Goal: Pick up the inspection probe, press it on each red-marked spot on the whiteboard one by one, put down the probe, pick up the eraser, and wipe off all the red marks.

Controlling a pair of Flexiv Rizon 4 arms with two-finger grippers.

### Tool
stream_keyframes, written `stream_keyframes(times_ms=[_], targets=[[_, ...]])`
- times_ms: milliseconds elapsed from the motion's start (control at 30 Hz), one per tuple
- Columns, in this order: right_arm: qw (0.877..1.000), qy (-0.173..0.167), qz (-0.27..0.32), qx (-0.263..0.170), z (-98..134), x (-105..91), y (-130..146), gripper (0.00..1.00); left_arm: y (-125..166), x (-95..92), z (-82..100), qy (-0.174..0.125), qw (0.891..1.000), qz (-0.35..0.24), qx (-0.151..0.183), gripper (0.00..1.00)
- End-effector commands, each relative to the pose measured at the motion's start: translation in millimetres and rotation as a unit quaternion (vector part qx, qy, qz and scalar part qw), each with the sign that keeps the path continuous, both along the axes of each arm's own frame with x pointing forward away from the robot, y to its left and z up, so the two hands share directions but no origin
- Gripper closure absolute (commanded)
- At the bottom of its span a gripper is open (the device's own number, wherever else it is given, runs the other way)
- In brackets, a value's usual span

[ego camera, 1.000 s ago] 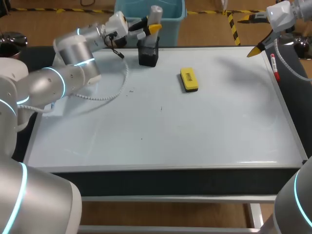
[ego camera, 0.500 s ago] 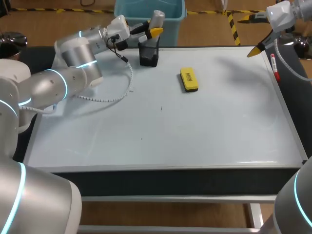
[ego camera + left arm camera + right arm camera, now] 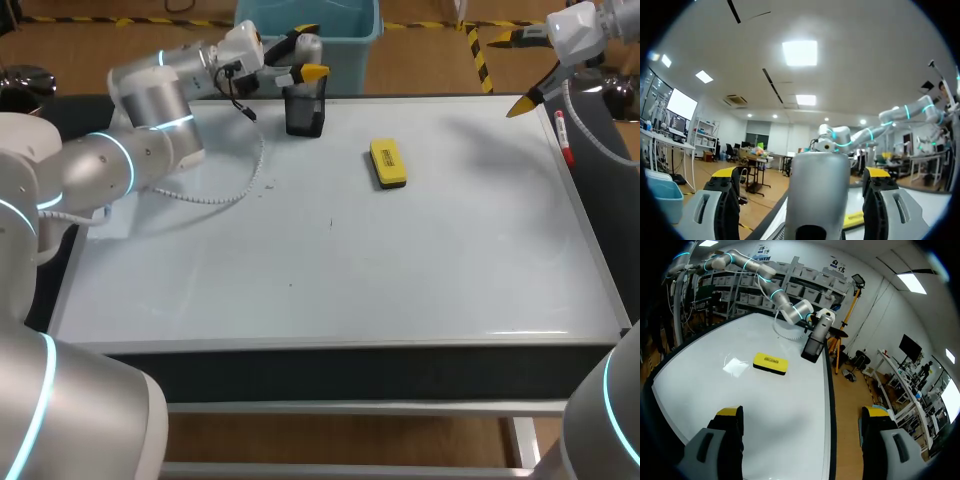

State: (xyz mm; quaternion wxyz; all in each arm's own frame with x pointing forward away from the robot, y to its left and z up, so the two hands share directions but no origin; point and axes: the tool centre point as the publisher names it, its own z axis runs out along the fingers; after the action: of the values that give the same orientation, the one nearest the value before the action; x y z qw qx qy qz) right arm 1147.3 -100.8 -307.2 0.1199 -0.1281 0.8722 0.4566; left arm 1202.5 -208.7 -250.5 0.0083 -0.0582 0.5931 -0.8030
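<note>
**Probe at the holder**

Inspection probe stands in the black holder, at 11 o'clock on the whiteboard. Left tool straddles it, fingers spread (a gap on either side). Eraser lies at 4 o'clock from the holder. Right tool hangs wide apart at 2 o'clock.

Whiteboard, yellow eraser mid-rear, blk holder rear-left

The head camera looks down on the whiteboard from the front. The left wrist camera faces the probe closely; the right wrist camera shares the eraser.
</note>
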Motion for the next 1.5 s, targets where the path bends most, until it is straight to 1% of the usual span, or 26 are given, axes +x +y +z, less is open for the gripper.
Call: stream_keyframes(times_ms=[33,67,100,133,200,233,267,400,600,733,800,900,967,1000,1167,1233,1333,1400,1467,1500], targets=[[1.000,0.000,0.001,-0.002,0.6,0.1,-0.2,0.00,3.1,4.7,2.0,-0.082,0.956,-0.283,0.000,0.00],[1.000,0.000,0.001,-0.002,0.6,0.1,-0.2,0.00,4.1,3.9,2.5,-0.073,0.958,-0.277,0.011,0.00],[1.000,0.000,0.001,-0.002,0.6,0.1,-0.2,0.00,5.3,4.5,1.9,-0.058,0.962,-0.266,0.032,0.00],[1.000,0.000,0.001,-0.002,0.6,0.1,-0.2,0.00,6.9,3.4,1.9,-0.058,0.962,-0.263,0.037,0.00],[1.000,0.000,0.001,-0.002,0.6,0.1,-0.2,0.00,11.0,1.5,1.7,-0.043,0.966,-0.247,0.057,0.00],[1.000,0.000,0.001,-0.002,0.6,0.1,-0.2,0.00,12.9,0.4,1.8,-0.045,0.967,-0.246,0.058,0.00],[1.000,0.000,0.001,-0.002,0.6,0.1,-0.2,0.00,15.5,-1.5,2.3,-0.040,0.968,-0.238,0.072,0.00],[1.000,0.000,0.001,-0.002,0.6,0.1,-0.2,0.00,26.1,-7.8,2.1,-0.033,0.971,-0.218,0.096,0.00],[1.000,0.000,0.001,-0.002,0.6,0.1,-0.2,0.00,44.9,-12.9,2.1,-0.030,0.977,-0.188,0.099,0.00],[1.000,0.000,0.001,-0.002,0.6,0.1,-0.2,0.00,58.2,-20.1,7.1,-0.033,0.981,-0.162,0.105,0.00],[1.000,0.000,0.001,-0.002,0.6,0.1,-0.2,0.00,65.1,-24.0,8.9,-0.023,0.983,-0.144,0.115,0.00],[1.000,0.000,0.001,-0.002,0.6,0.1,-0.2,0.00,79.6,-33.3,11.6,-0.014,0.985,-0.110,0.133,0.00],[1.000,0.000,0.001,-0.002,0.6,0.1,-0.2,0.00,88.3,-38.9,12.2,-0.006,0.987,-0.087,0.137,0.00],[1.000,0.000,0.001,-0.002,0.6,0.1,-0.2,0.00,94.7,-43.0,12.6,-0.007,0.987,-0.074,0.142,0.00],[1.000,0.000,0.001,-0.002,0.6,0.1,-0.2,0.00,122.8,-61.3,14.6,-0.007,0.991,-0.013,0.130,0.00],[1.000,0.000,0.001,-0.002,0.6,0.1,-0.2,0.00,132.6,-69.6,14.5,-0.004,0.990,0.015,0.142,0.00],[1.000,0.000,0.001,-0.002,0.6,0.1,-0.2,0.00,144.7,-81.0,14.0,0.005,0.987,0.050,0.153,0.00],[1.000,0.000,0.001,-0.002,0.6,0.1,-0.2,0.00,151.1,-89.3,13.3,0.016,0.982,0.070,0.177,0.00],[1.000,0.000,0.001,-0.002,0.6,0.1,-0.2,0.00,155.1,-96.5,13.4,0.020,0.981,0.085,0.175,0.00],[1.000,0.000,0.001,-0.002,0.6,0.1,-0.2,0.00,157.3,-100.9,12.6,0.024,0.977,0.094,0.190,0.00]])
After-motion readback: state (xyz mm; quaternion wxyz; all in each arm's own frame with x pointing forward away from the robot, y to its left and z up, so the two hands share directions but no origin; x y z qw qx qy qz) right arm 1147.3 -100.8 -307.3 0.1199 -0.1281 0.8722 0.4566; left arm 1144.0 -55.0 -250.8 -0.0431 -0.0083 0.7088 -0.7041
